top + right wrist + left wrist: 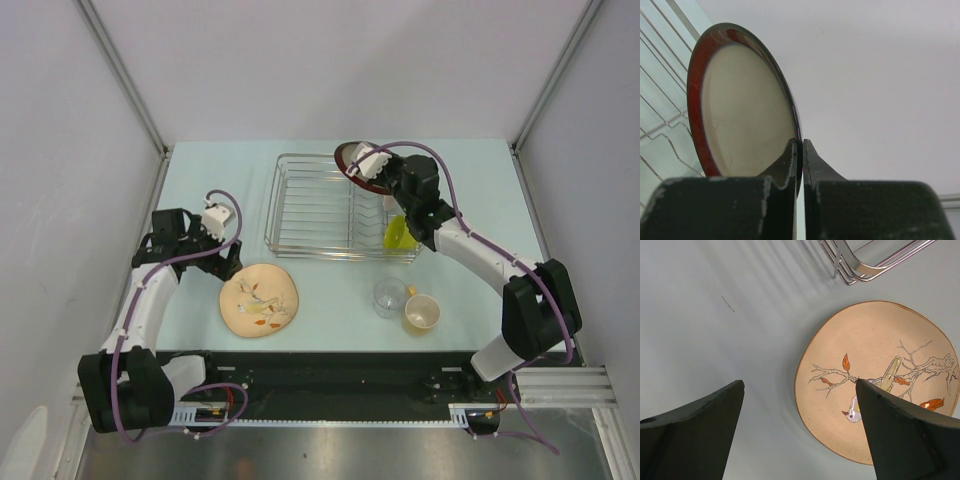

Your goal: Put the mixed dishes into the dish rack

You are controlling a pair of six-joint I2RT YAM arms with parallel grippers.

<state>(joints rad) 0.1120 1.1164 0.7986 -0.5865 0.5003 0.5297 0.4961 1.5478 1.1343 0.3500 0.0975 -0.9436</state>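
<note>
Right gripper [800,150] is clamped on the rim of the dark-red-rimmed plate [740,110]. Plate is held on edge above the far right part of the dish rack [310,205]. Left gripper [800,386] is left of the rack, jaws wide apart, holding nothing. Leaf-pattern plate [875,365] lies flat on the table just near-left of the rack. Clear glass [389,297] and handled cup [421,312] are side by side, near-right of the rack.
</note>
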